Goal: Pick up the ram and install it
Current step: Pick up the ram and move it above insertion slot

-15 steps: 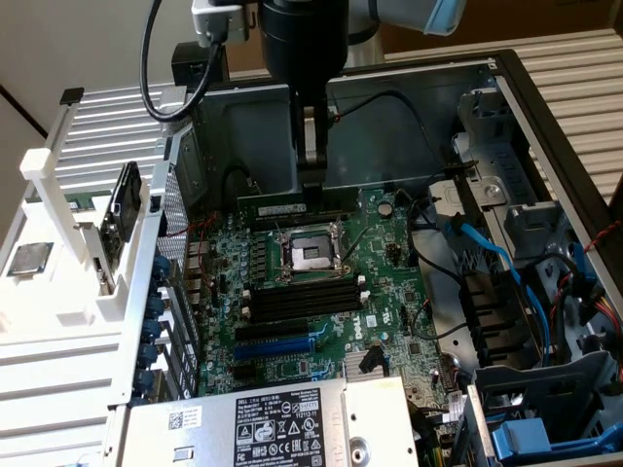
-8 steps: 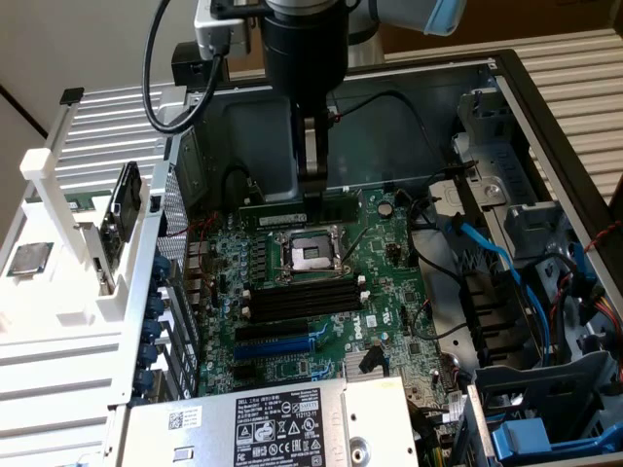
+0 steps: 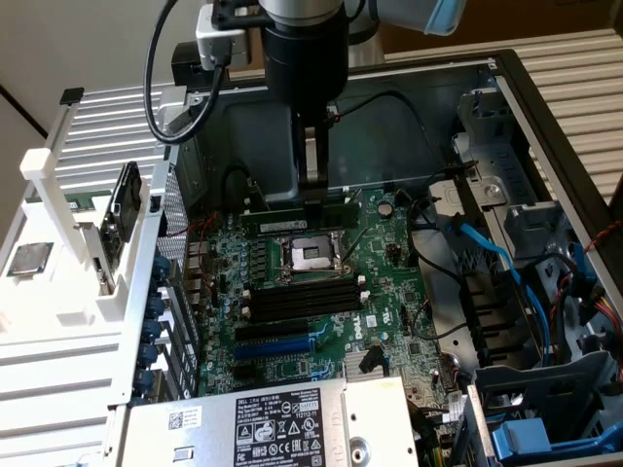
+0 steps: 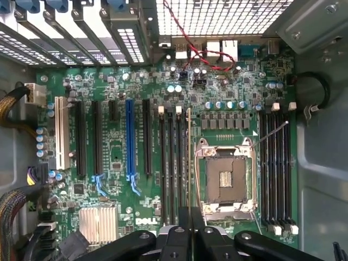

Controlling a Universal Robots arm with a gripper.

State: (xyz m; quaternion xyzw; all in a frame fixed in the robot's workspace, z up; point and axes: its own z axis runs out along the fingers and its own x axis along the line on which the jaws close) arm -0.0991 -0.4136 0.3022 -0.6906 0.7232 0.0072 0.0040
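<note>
A green motherboard lies inside the open computer case. In its middle sits an empty processor socket, with black memory slots just beside it on the near side. At the exterior view's left, a white rack carries a square processor chip. Blue cables run at the exterior view's right.

The ram, a long, narrow dark green stick, stands level on its long edge, pinched at its middle by the gripper, directly over the memory slot beside the processor socket.
</note>
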